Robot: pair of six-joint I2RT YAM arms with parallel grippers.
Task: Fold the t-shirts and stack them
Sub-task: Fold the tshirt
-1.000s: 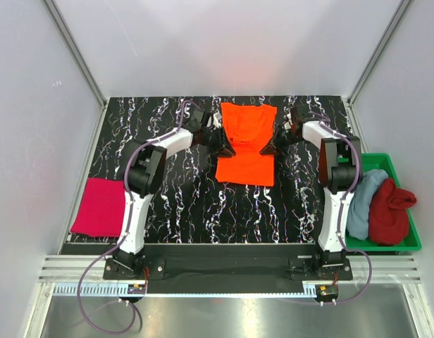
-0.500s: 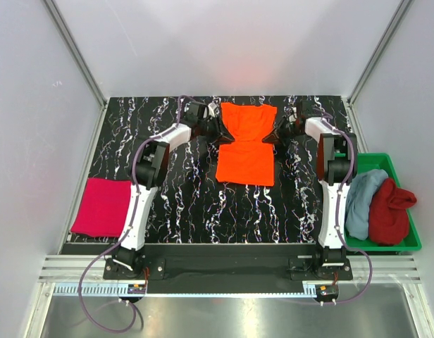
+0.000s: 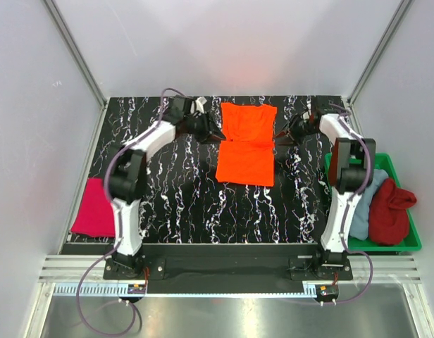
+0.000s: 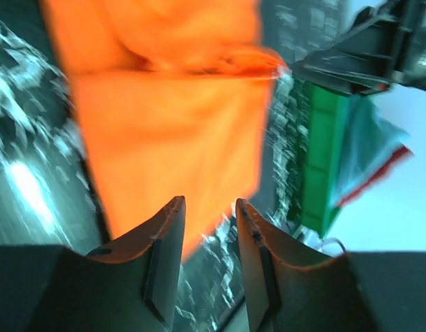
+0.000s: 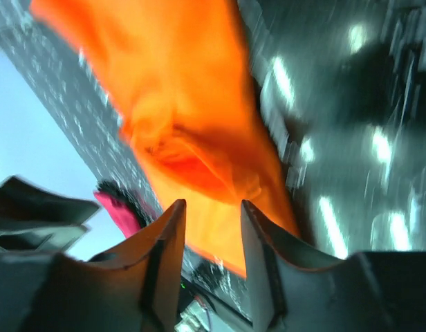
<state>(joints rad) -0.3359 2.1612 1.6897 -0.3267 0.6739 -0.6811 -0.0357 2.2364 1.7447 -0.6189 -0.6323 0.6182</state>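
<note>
The bright orange t-shirt (image 3: 246,144) lies flat at the back middle of the table, with a crease across its middle. My left gripper (image 3: 217,134) hangs just off its left edge and my right gripper (image 3: 280,136) just off its right edge. Both stand open and hold nothing. The left wrist view shows the orange t-shirt (image 4: 164,124) beyond the left gripper (image 4: 209,211). In the right wrist view the orange t-shirt (image 5: 192,117) lies past the right gripper (image 5: 213,211). A folded magenta-pink t-shirt (image 3: 94,208) lies at the table's left edge, partly behind my left arm.
A green tray (image 3: 408,241) at the right edge holds a light blue t-shirt (image 3: 367,193) and a dark red t-shirt (image 3: 390,211), both bunched. White walls enclose the black marbled table (image 3: 189,204). The tray (image 4: 320,166) also shows in the left wrist view.
Both grippers have opened, let go of the orange t-shirt's sides and drawn outward and back. The shirt now lies flat, no longer pinched at its middle.
</note>
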